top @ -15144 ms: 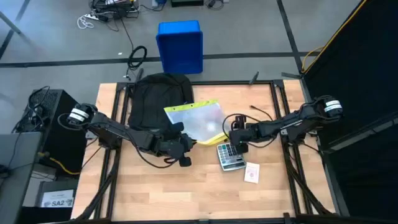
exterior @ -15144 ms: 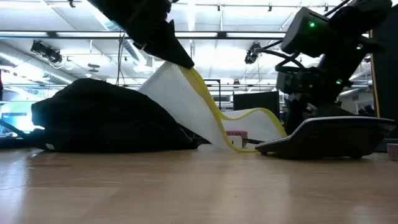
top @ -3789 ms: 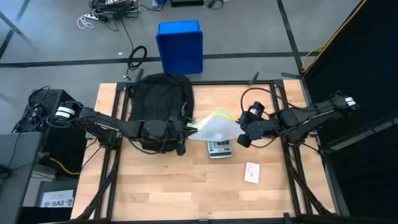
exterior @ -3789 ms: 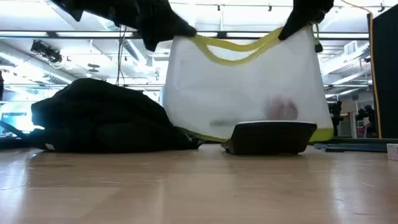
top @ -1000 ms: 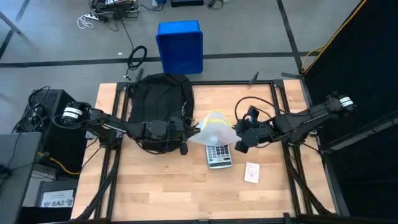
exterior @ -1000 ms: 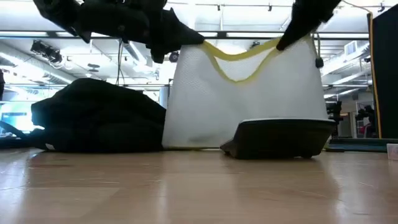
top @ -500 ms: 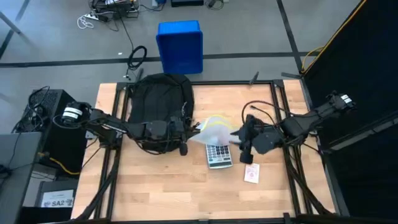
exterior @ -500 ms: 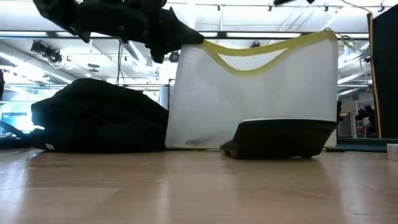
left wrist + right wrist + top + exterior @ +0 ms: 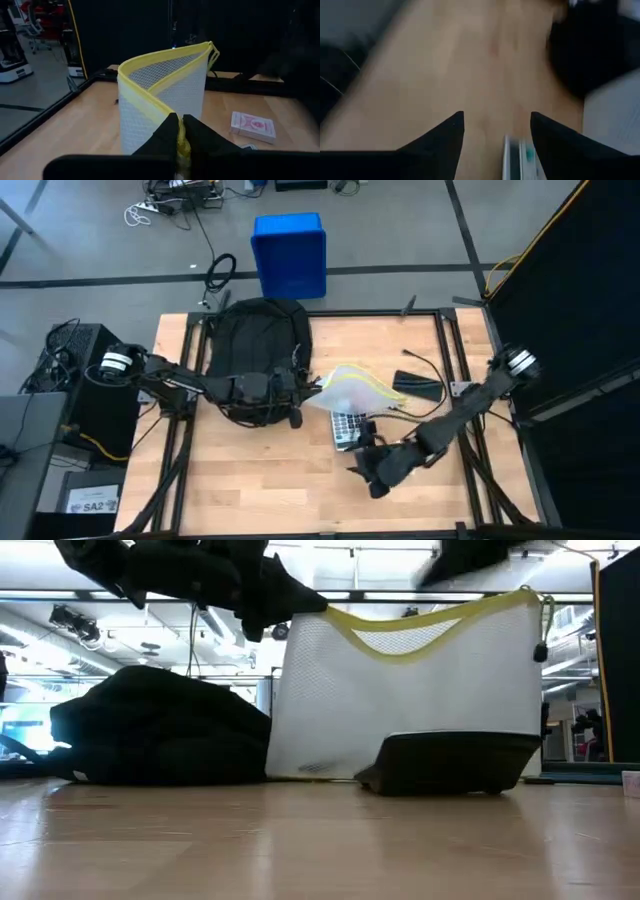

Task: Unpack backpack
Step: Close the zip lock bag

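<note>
I can read no brand or writing anywhere on the table; the pink card box (image 9: 253, 126) shows only a pattern on its face. One backpack (image 9: 256, 345) lies on the far left part of the table (image 9: 250, 490), a dark heap in the low view, its zippers and opening hidden from me. One white mesh pouch (image 9: 350, 388) with a yellow zip edge stands upright just right of it. My left gripper (image 9: 304, 387) is pinched tight on the pouch's yellow edge; the wrist view shows both fingers (image 9: 165, 137) pressed together on it. One calculator (image 9: 347, 429) lies beside the pouch, partly covered from above by it and by my right arm, and its keys are too small to read. My right gripper (image 9: 372, 476) hangs over bare wood toward the near edge of the table, fingers spread apart with nothing between them; its wrist view is badly blurred. Beyond the table I count one blue bin (image 9: 290, 254).
</note>
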